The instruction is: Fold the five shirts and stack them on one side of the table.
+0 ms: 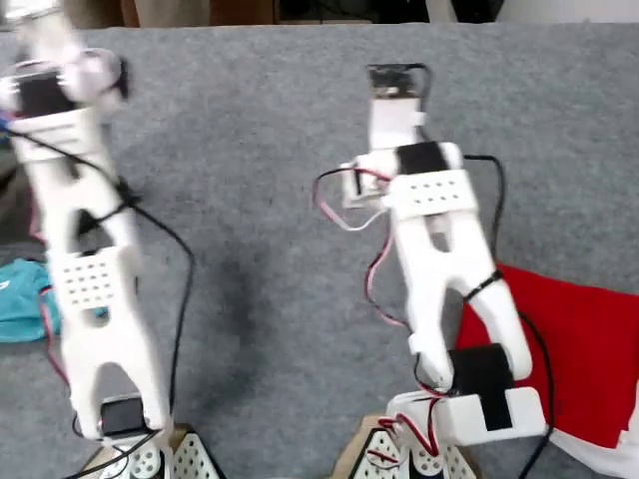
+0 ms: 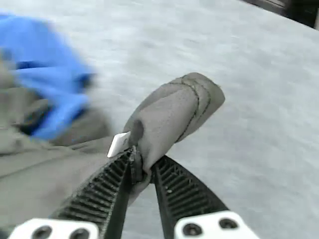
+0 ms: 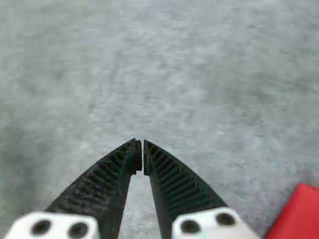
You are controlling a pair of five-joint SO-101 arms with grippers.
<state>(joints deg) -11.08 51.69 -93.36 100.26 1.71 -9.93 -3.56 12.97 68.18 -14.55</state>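
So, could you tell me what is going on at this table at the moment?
It is a shirt-folding job on a grey table. The left gripper holds a fold of grey shirt pinched between its fingers, with a blue shirt lying just behind. The right gripper is shut on nothing above bare table, and a red shirt lies nearby.

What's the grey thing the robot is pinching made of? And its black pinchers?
The grey shirt looks like soft, matte cloth: it bends and shows stitched seams. The fingers of the left gripper look like hard black plastic, dull with ridges, though I can't be sure.
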